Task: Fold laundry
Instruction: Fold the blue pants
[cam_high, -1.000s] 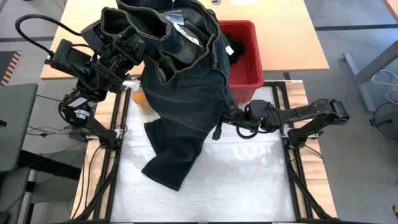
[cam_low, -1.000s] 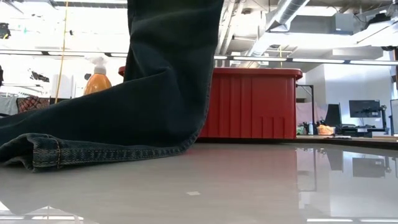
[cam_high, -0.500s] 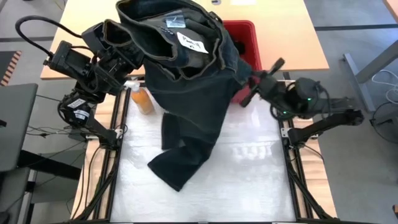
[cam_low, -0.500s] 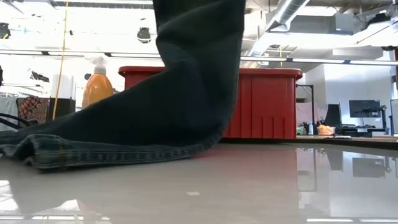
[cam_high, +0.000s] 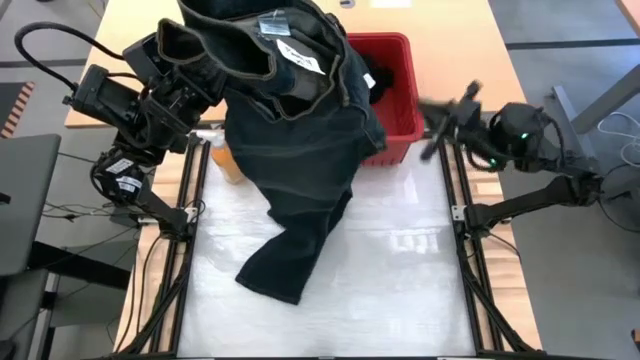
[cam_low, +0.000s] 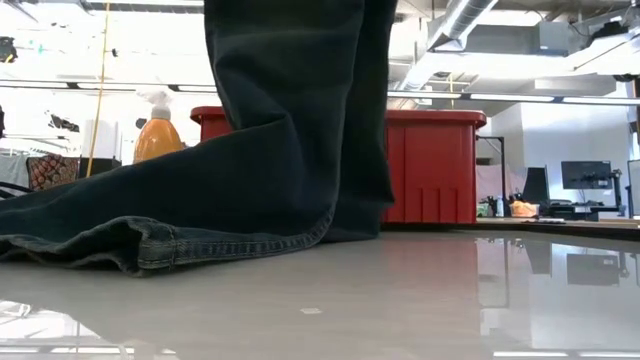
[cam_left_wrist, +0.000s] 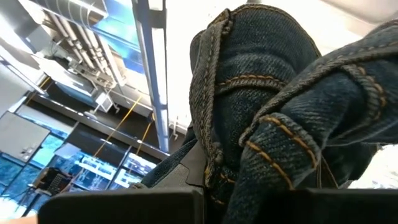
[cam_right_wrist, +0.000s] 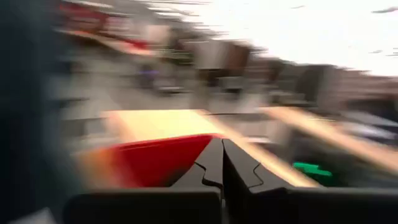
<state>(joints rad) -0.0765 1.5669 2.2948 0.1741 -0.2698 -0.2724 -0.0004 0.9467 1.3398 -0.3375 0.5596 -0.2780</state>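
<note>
My left gripper (cam_high: 205, 60) is clenched on the waistband of a pair of dark jeans (cam_high: 300, 130), holding them high over the table's back left part; from my left wrist I see the bunched denim (cam_left_wrist: 273, 112) with its orange stitching pressed between my fingers. The jeans hang open at the waist, white labels showing inside, and drape down so that one leg lies crumpled on the white table (cam_high: 400, 290), its hem (cam_low: 150, 245) flat on the surface, in front of the red basket (cam_high: 395, 95). My right gripper (cam_high: 450, 105) is closed on nothing, beside the basket's right edge. Half a second ago it was nearer the jeans' side; it has since swung away rightward.
</note>
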